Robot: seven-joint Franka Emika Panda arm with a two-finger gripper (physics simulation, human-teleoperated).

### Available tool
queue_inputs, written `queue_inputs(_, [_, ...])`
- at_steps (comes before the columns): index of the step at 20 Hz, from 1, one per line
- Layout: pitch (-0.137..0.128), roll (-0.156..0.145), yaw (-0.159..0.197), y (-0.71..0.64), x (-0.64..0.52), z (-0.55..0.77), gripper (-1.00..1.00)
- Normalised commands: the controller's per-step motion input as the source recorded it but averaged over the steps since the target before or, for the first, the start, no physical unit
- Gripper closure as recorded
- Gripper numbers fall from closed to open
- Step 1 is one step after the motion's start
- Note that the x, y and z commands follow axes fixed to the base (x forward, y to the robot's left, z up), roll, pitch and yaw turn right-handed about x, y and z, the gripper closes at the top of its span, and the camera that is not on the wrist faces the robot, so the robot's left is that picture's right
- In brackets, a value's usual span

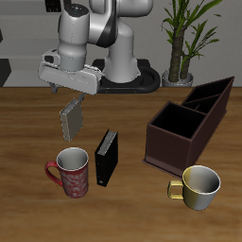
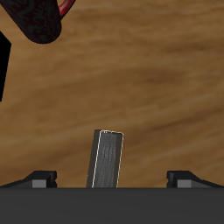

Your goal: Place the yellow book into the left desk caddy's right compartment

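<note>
The yellow book [image 1: 72,121] stands upright on the table, behind the red mug. It has greyish covers. My gripper [image 1: 71,97] hangs right over its top edge, open. In the wrist view the book [image 2: 107,159] sits midway between my fingertips [image 2: 40,178], which stand far apart and clear of it; the gripper [image 2: 112,179] holds nothing. The left desk caddy [image 1: 168,144] is a dark brown box with inner dividers. It stands well to the side of the book, beyond the black book.
A black book [image 1: 107,158] stands upright just in front of the yellow book and also shows in the wrist view [image 2: 4,70]. A red mug [image 1: 72,173] stands beside it near the front edge. A yellow mug [image 1: 200,185] stands before the caddy. A potted plant [image 1: 180,38] is at the back.
</note>
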Motion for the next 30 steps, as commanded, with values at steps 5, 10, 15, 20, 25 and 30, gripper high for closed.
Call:
queue_inputs(5, [0.052, -0.026, -0.051, -0.18, -0.01, -0.37, -1.00])
queue_inputs(10, [0.026, -0.011, 0.005, -0.02, -0.05, -0.31, -1.00])
queue_inputs(15, [0.053, 0.021, -0.010, 0.06, 0.04, -0.33, -1.00])
queue_inputs(20, [0.071, 0.000, 0.010, 0.01, 0.10, -0.42, -1.00])
queue_inputs(25, [0.050, 0.004, -0.061, -0.17, 0.06, -0.28, 1.00])
queue_inputs(30, [-0.013, -0.001, -0.013, 0.00, 0.01, 0.10, 1.00])
